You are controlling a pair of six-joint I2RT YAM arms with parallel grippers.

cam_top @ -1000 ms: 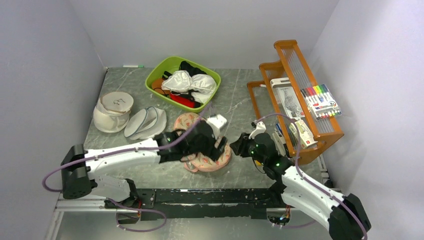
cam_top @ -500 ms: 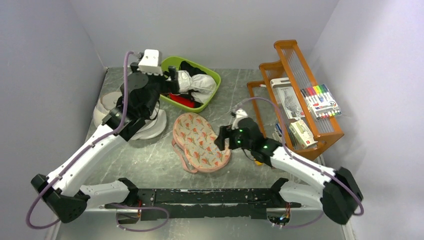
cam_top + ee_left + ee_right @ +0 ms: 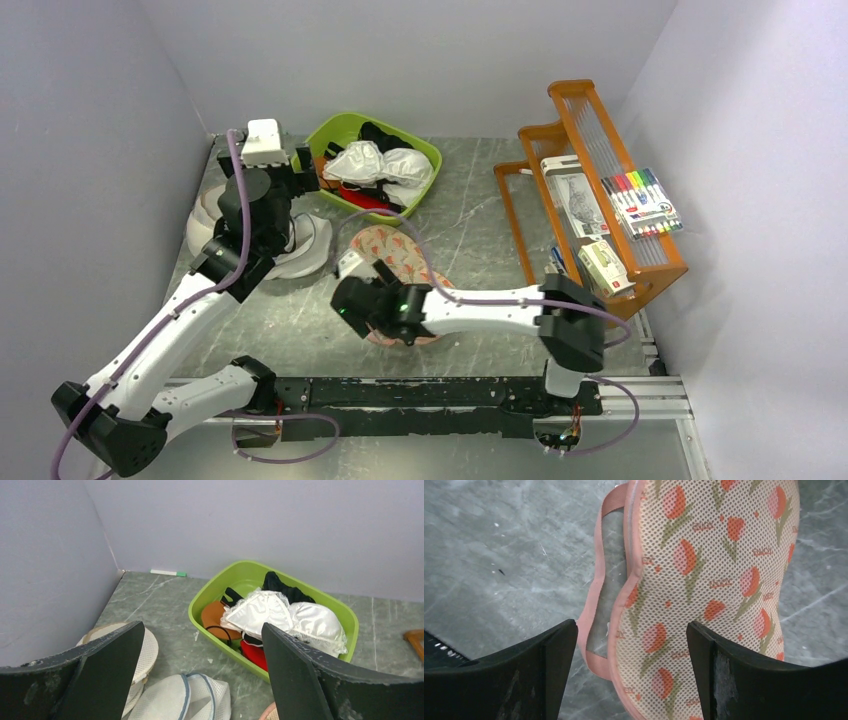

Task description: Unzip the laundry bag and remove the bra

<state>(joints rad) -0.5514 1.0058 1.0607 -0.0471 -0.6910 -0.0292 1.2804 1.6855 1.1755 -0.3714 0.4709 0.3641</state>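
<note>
The laundry bag (image 3: 390, 252), a pale pink pouch with orange-red flowers, lies flat mid-table. In the right wrist view it (image 3: 704, 570) fills the right side, with a pink strap loop (image 3: 596, 580) at its left edge. My right gripper (image 3: 365, 305) hovers open over the pouch's near left edge (image 3: 631, 630), touching nothing. My left gripper (image 3: 312, 172) is raised and open, empty, facing the green bin (image 3: 202, 630). No black bra shows outside the pouch. A black garment (image 3: 280, 585) lies at the back of the bin; I cannot tell what it is.
The green bin (image 3: 335, 130) at the back holds white bras (image 3: 385, 165), red and orange pieces. Round white mesh bags (image 3: 175, 700) and a stacked one (image 3: 205, 235) sit at the left. An orange rack (image 3: 600, 190) with markers and books stands at the right.
My left arm lifted off the pouch, went up to the green bin, then drew back a little left. My right arm swung left across the pouch to its near left edge.
</note>
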